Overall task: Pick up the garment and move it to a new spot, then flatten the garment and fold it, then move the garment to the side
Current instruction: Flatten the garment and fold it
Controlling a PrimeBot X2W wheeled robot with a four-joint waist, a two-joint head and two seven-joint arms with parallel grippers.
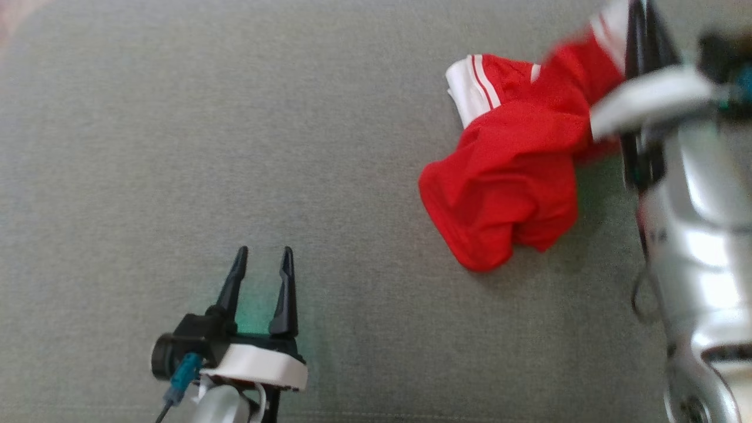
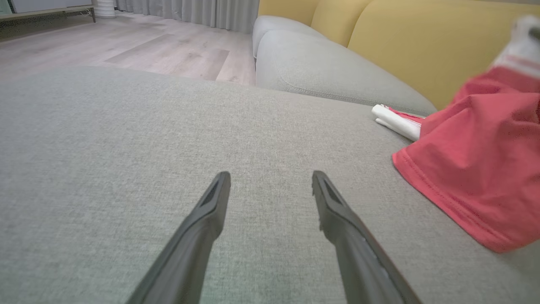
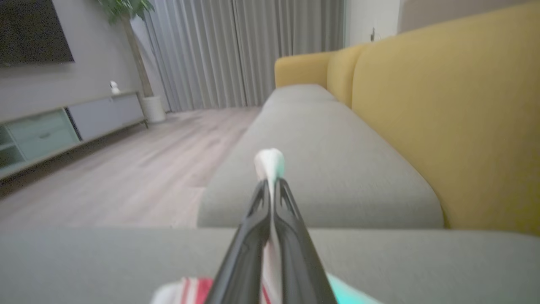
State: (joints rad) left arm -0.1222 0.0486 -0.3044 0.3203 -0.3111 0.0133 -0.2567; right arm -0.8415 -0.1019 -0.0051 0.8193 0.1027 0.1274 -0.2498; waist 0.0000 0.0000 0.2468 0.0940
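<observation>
The garment [image 1: 511, 176] is a red shirt with white striped trim, bunched at the right of the grey cushion [image 1: 235, 147]. My right gripper [image 1: 637, 17] is shut on its white trim and lifts that end, so the cloth hangs down to the cushion. In the right wrist view white fabric [image 3: 270, 162] pokes out past the closed gripper [image 3: 271, 183]. My left gripper [image 1: 262, 258] stands open low at the left, nothing between its fingers, well apart from the garment. The left wrist view shows the open left gripper [image 2: 270, 179] and the garment [image 2: 476, 160] at the right.
The grey cushion has free room across its middle and left. A yellow sofa back [image 3: 443, 105] runs behind a second grey seat [image 3: 320, 169]. Wooden floor [image 3: 126, 169], a low cabinet [image 3: 63, 122] and curtains [image 3: 236, 50] lie beyond.
</observation>
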